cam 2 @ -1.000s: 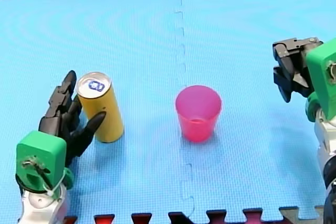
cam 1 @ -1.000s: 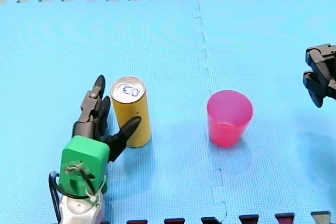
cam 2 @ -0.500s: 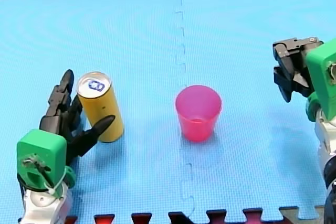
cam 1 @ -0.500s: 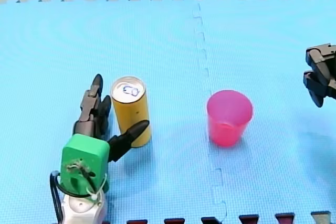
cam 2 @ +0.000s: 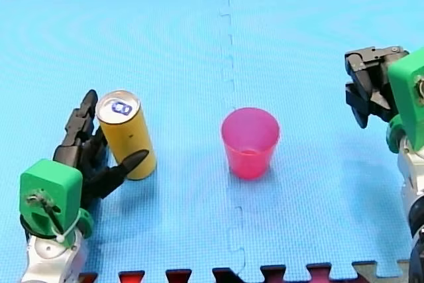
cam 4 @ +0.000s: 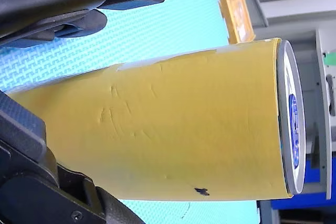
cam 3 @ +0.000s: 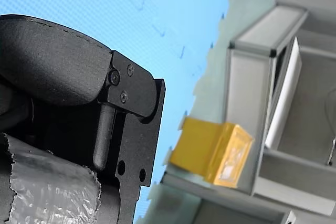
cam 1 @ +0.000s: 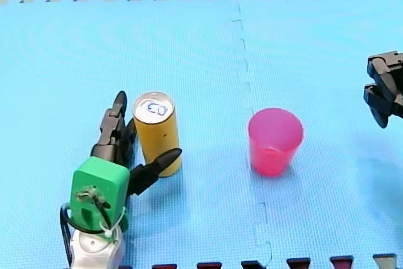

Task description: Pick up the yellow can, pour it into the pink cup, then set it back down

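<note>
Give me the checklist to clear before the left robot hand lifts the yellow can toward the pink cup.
1. Yellow can upright on the blue foam mat: ok.
2. Left robot hand placed around the can's lower part: ok.
3. Grip closed firmly on the can: not yet; in the second wrist view, mat shows between one side of the hand and the can.
4. Pink cup upright, mouth up, standing apart to the can's right: ok.
5. Nothing stands on the mat between can and cup: ok.
6. Right robot hand well away from the cup, near the mat's right edge: ok.
</note>
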### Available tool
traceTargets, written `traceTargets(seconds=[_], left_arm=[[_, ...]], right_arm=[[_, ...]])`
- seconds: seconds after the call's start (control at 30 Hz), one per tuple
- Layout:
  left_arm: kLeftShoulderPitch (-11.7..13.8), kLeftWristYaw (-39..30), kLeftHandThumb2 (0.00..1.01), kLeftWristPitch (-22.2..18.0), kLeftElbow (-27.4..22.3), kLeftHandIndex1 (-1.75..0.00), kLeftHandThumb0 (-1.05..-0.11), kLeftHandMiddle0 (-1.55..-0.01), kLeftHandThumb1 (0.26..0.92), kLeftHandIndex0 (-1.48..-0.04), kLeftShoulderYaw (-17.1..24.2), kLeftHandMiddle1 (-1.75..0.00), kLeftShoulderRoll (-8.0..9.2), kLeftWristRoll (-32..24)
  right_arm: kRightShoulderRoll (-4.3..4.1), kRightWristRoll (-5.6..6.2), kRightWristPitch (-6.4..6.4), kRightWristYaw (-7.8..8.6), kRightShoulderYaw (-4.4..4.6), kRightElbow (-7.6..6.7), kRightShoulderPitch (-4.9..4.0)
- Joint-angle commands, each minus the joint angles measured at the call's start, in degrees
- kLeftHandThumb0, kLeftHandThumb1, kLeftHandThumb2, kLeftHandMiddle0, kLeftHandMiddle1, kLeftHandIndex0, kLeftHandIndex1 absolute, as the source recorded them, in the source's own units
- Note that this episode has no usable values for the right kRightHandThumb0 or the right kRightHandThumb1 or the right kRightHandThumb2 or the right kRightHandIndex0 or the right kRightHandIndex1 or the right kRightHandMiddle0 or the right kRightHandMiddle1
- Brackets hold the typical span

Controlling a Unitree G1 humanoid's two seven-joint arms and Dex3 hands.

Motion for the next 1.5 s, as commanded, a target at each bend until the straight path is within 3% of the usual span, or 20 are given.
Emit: traceTargets(seconds=[0.0, 0.2, 0.5, 1.0, 1.47], left_arm=[[-0.37, -0.04, 0.00, 0.31, -0.17, 0.00, -0.837, -0.20, 0.592, -0.08, -0.07, 0.00, 0.32, -0.03], [-0.82, 0.26, 0.00, 0.64, 0.09, 0.00, -0.856, -0.18, 0.602, -0.07, 0.01, 0.00, 0.35, 0.00], [-0.98, -0.29, 0.00, 0.80, 0.16, 0.00, -0.873, -0.18, 0.611, -0.08, 0.78, 0.00, -0.02, -0.96], [-2.29, -0.12, 0.00, 1.78, 0.13, 0.00, -0.865, -0.19, 0.598, -0.08, 0.01, 0.00, 1.17, 0.04], [-1.97, -2.27, 0.00, 2.67, -0.34, 0.00, -0.856, -0.20, 0.597, -0.08, -1.37, 0.00, 2.51, 1.18]], right_arm=[[-0.18, 0.46, 0.45, 0.34, -0.40, 0.05, -0.41], [-0.34, 0.85, 0.18, 1.34, -0.94, 0.03, -0.48], [-0.23, 0.80, -0.83, 1.55, -1.24, 0.10, -0.29], [-0.03, 0.65, -0.94, 1.69, -1.73, 0.24, -0.32], [-0.23, 0.63, -0.62, 1.96, -1.92, 0.30, -0.56]])
